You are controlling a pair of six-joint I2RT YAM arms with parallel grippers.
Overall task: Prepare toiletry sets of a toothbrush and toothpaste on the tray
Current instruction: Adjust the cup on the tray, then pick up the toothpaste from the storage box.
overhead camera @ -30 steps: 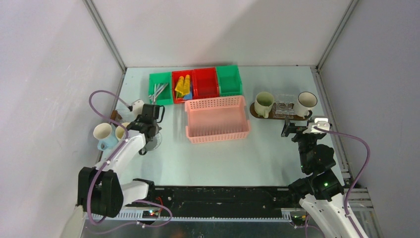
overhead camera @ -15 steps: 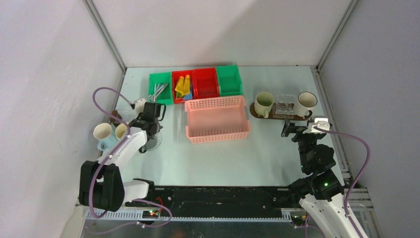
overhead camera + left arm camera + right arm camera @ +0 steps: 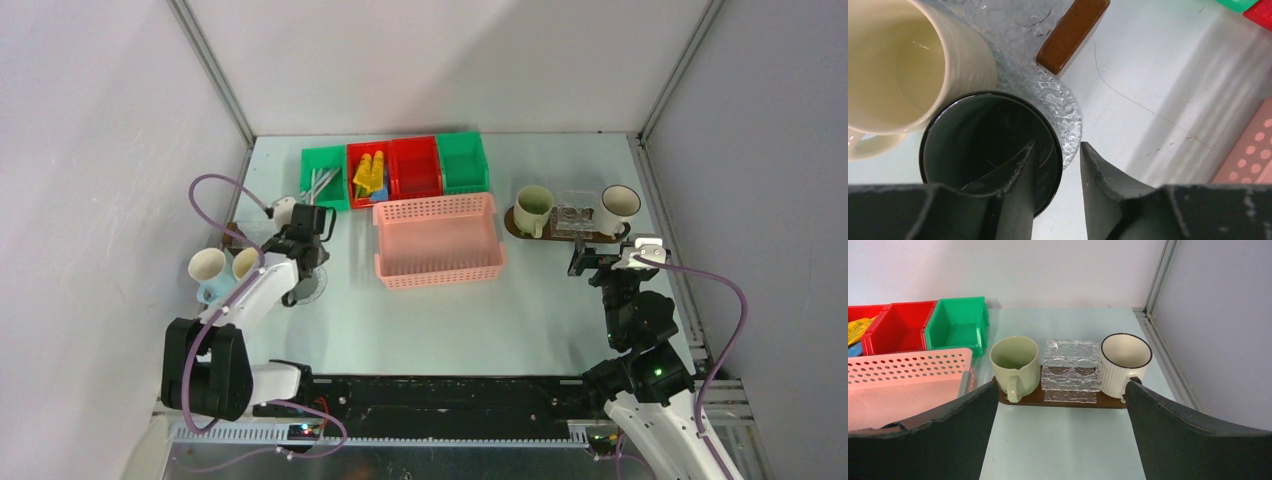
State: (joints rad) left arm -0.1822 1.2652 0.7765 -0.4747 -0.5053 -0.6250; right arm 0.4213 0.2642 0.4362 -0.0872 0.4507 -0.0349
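Dark mug (image 3: pixel 973 130) stands at the surface's left on a clear patterned disc (image 3: pixel 1058 100), well apart from the tray (image 3: pixel 1023 399). Your left claw (image 3: pixel 1058 147) straddles its rim, partly spread, not pinching. Right claw (image 3: pixel 1060 385) is spread wide and empty. Likely stiff, weighty, slick and chippable: pinch the wall squarely.

Our left arm (image 3: pixel 250 292) reaches forward along the left side, bent at the elbow. Its wrist is tipped over so that the left gripper (image 3: pixel 1058 150) points steeply downward, its two dark fingers (image 3: pixel 1018 175) partly apart with a narrow gap between the tips. Our right arm (image 3: pixel 640 325) stands folded close above its base on the right, with the forearm raised and the wrist roughly level, and the right gripper (image 3: pixel 1062 390) faces forward with its jaws spread wide.
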